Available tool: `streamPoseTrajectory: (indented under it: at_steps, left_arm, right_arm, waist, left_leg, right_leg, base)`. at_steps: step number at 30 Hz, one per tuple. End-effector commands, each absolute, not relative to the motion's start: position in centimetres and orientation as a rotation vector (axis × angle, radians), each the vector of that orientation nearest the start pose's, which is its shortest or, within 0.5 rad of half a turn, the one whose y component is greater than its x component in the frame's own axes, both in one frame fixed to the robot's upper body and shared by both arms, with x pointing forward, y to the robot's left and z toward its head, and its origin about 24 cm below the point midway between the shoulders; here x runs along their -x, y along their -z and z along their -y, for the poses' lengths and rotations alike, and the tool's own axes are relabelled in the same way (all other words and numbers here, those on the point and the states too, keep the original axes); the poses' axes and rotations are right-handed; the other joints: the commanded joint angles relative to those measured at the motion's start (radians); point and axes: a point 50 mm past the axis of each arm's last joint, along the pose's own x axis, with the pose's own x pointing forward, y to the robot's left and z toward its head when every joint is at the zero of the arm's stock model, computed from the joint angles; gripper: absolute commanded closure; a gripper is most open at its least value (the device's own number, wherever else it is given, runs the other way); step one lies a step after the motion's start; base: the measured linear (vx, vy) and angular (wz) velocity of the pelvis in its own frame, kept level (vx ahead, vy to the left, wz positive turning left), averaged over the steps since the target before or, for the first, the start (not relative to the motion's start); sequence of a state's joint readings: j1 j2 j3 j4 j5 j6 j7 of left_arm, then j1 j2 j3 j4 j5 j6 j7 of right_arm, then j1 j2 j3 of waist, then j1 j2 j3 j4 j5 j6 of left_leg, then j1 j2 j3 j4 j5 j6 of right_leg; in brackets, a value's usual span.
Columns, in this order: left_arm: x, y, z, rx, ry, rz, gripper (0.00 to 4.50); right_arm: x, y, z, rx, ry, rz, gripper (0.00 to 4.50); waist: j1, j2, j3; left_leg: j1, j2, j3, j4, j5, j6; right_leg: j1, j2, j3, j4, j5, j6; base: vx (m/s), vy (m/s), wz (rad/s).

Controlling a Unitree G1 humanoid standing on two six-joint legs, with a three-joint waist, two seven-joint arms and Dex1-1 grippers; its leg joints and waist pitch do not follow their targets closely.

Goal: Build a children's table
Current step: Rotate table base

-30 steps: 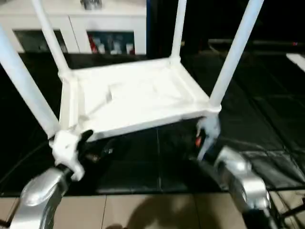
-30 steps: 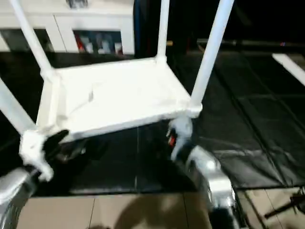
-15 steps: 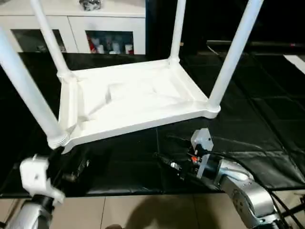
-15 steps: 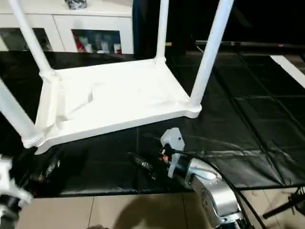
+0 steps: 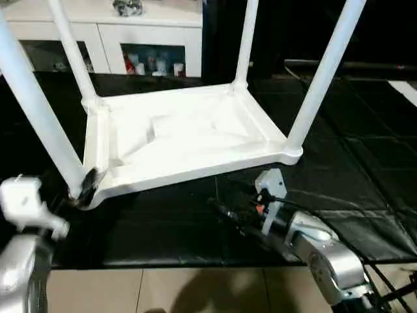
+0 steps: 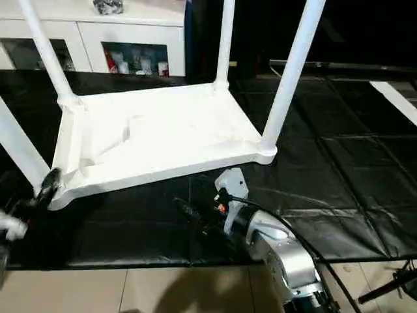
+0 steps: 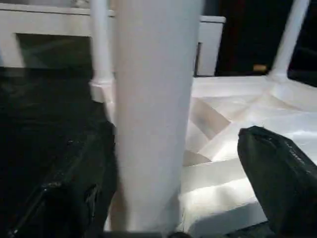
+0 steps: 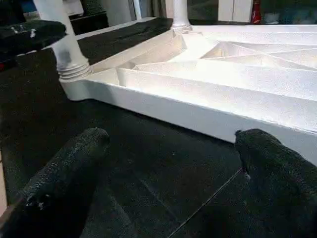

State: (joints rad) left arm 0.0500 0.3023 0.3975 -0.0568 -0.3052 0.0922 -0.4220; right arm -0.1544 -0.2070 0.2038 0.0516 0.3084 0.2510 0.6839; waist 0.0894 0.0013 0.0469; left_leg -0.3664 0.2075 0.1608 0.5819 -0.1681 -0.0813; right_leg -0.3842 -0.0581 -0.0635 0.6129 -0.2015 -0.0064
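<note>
White plastic makes up the table point(image 5: 182, 140), which lies upside down on a black mat point(image 5: 352, 163), its ribbed underside facing up and four legs point(image 5: 322, 72) standing in the corner sockets. Behind it, against the far wall, stands a white cabinet point(image 5: 130, 29) with glass doors, small bottles on its shelf and a dark object on top. Pale floor tiles point(image 5: 195, 290) show at the mat's near edge. The left gripper point(image 7: 163, 198) is at the near left corner, its black fingers point(image 7: 277, 183) spread wide to either side of that corner's leg point(image 7: 153, 109), which stands between them and blocks the middle of the wrist view; whether they touch it I cannot tell. The right gripper point(image 8: 168, 178) hangs low over the mat just in front of the tabletop's near edge, jaws wide and holding nothing, its fingers point(image 8: 64, 168) pointing towards the left corner. Cables point(image 5: 228, 215) run along the right wrist, and a black stand leg point(image 6: 391, 287) shows at the right edge of the floor.
</note>
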Motion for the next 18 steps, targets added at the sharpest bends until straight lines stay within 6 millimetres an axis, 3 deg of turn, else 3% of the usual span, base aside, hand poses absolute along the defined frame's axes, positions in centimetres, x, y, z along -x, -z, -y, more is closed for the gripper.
streamPoseTrajectory:
  at_steps: [1,4,5,8,10,11,12,13,14,16,17,18]
  left_arm:
    - [-23.4,-7.1,-27.6,0.000,0.072,0.001,0.04]
    - [-24.2,-7.6,-27.5,0.018,0.129,-0.003,0.04]
    - [-24.3,-7.7,-27.5,0.025,0.143,-0.002,0.04]
    - [-24.7,-8.0,-26.8,0.065,0.243,-0.009,0.04]
    - [-24.8,-8.1,-26.4,0.079,0.277,-0.012,0.04]
    - [-24.8,-8.2,-26.1,0.092,0.311,-0.017,0.04]
    - [-24.8,-8.3,-25.6,0.105,0.360,-0.022,0.04]
    - [-24.8,-8.3,-25.6,0.105,0.360,-0.022,0.04]
    - [-24.6,-8.3,-25.0,0.143,0.414,-0.039,0.04]
    - [-24.5,-8.4,-24.4,0.168,0.465,-0.051,0.04]
    - [-24.5,-8.4,-24.4,0.171,0.469,-0.052,0.04]
    - [-24.2,-8.6,-23.8,0.204,0.529,-0.071,0.04]
  right_arm:
    - [-26.0,-4.5,10.2,-0.109,-0.911,-0.179,0.00]
    - [-26.2,-4.3,10.2,-0.094,-0.885,-0.185,0.00]
    - [-26.3,-4.3,10.3,-0.090,-0.868,-0.189,0.00]
    - [-27.9,-3.9,11.4,-0.059,-0.648,-0.190,0.00]
    - [-28.4,-3.8,12.0,-0.062,-0.566,-0.180,0.00]
    - [-28.7,-3.7,12.3,-0.072,-0.519,-0.186,0.00]
    - [-28.8,-3.6,12.6,-0.079,-0.484,-0.196,0.00]
    - [-28.8,-3.6,12.6,-0.079,-0.484,-0.196,0.00]
    - [-28.8,-3.3,12.8,-0.063,-0.465,-0.214,0.00]
    - [-28.9,-3.1,13.0,-0.053,-0.441,-0.223,0.00]
    - [-28.9,-3.1,13.0,-0.052,-0.437,-0.224,0.00]
    - [-29.2,-2.9,13.3,-0.039,-0.396,-0.228,0.00]
  waist:
    - [0.001,0.024,-0.053]
    - [0.001,0.033,-0.054]
    - [0.001,0.031,-0.053]
    - [-0.001,0.033,-0.051]
    - [0.002,0.033,-0.050]
    - [0.002,0.025,-0.049]
    - [0.006,0.033,-0.050]
    - [0.006,0.033,-0.050]
    - [0.009,0.026,-0.052]
    - [0.008,0.028,-0.051]
    - [0.008,0.021,-0.051]
    - [0.008,0.024,-0.051]
  left_leg:
    - [0.012,0.019,-0.009,-0.076,-0.339,-0.022]
    - [0.012,0.020,-0.010,-0.076,-0.329,-0.024]
    - [0.012,0.019,-0.008,-0.075,-0.330,-0.025]
    - [0.015,0.019,-0.009,-0.078,-0.355,-0.043]
    - [0.023,0.020,-0.008,-0.078,-0.386,-0.054]
    - [0.023,0.020,-0.006,-0.078,-0.388,-0.051]
    - [0.021,0.020,-0.007,-0.079,-0.375,-0.049]
    - [0.021,0.020,-0.007,-0.079,-0.375,-0.049]
    - [0.017,0.020,-0.006,-0.078,-0.346,-0.047]
    - [0.016,0.020,-0.005,-0.078,-0.333,-0.047]
    - [0.015,0.020,-0.003,-0.078,-0.333,-0.045]
    - [0.015,0.019,-0.004,-0.078,-0.327,-0.045]
  right_leg:
    - [0.029,-0.061,0.048,-0.080,-0.188,-0.132]
    - [0.031,-0.064,0.047,-0.077,-0.174,-0.148]
    - [0.030,-0.063,0.047,-0.079,-0.178,-0.149]
    - [0.024,-0.065,0.047,-0.079,-0.226,-0.160]
    - [0.019,-0.063,0.048,-0.080,-0.253,-0.160]
    - [0.019,-0.063,0.049,-0.082,-0.255,-0.158]
    - [0.022,-0.065,0.050,-0.078,-0.247,-0.155]
    - [0.022,-0.065,0.050,-0.078,-0.247,-0.155]
    - [0.027,-0.065,0.051,-0.073,-0.213,-0.154]
    - [0.027,-0.065,0.050,-0.073,-0.198,-0.158]
    - [0.028,-0.065,0.050,-0.074,-0.202,-0.159]
    - [0.028,-0.066,0.050,-0.071,-0.208,-0.157]
  base:
    - [0.000,0.000,0.00]
    - [0.000,0.000,0.00]
    - [0.000,0.000,0.00]
    - [0.000,0.000,0.00]
    - [0.000,0.000,0.00]
    - [0.000,0.000,0.00]
    - [0.000,0.000,0.00]
    - [0.000,0.000,0.00]
    - [0.000,0.000,0.00]
    - [0.000,0.000,0.00]
    - [0.000,0.000,0.00]
    - [0.000,0.000,0.00]
